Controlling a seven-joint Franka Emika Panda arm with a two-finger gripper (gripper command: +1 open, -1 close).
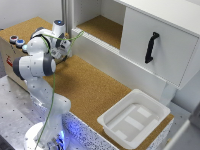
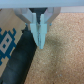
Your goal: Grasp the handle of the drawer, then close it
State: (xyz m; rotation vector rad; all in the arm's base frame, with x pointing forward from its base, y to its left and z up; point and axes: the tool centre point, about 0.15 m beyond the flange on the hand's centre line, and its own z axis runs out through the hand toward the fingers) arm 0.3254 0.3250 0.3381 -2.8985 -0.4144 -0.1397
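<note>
The wooden box (image 1: pixel 7 50) with coloured buttons (image 1: pixel 16 41) on top stands at the exterior view's left. My arm covers most of it, so the drawer front and its handle are hidden in that view. My gripper (image 1: pixel 63 50) hangs low over the cork surface just beside the box. In the wrist view the pale blue fingers (image 2: pixel 36 31) of the gripper (image 2: pixel 40 42) are pressed together with nothing between them. A black bar-like shape (image 2: pixel 17 65) runs slantwise just past the fingertips, beside brown wood (image 2: pixel 9 22). I cannot tell for certain that it is the handle.
A big white cabinet panel (image 1: pixel 165 37) with a long curved black handle (image 1: pixel 151 47) stands at the back right. A white plastic tub (image 1: pixel 134 118) sits on the cork mat (image 1: pixel 95 90) near the front right. A blue-and-white patterned patch (image 2: pixel 7 40) shows beside the black shape.
</note>
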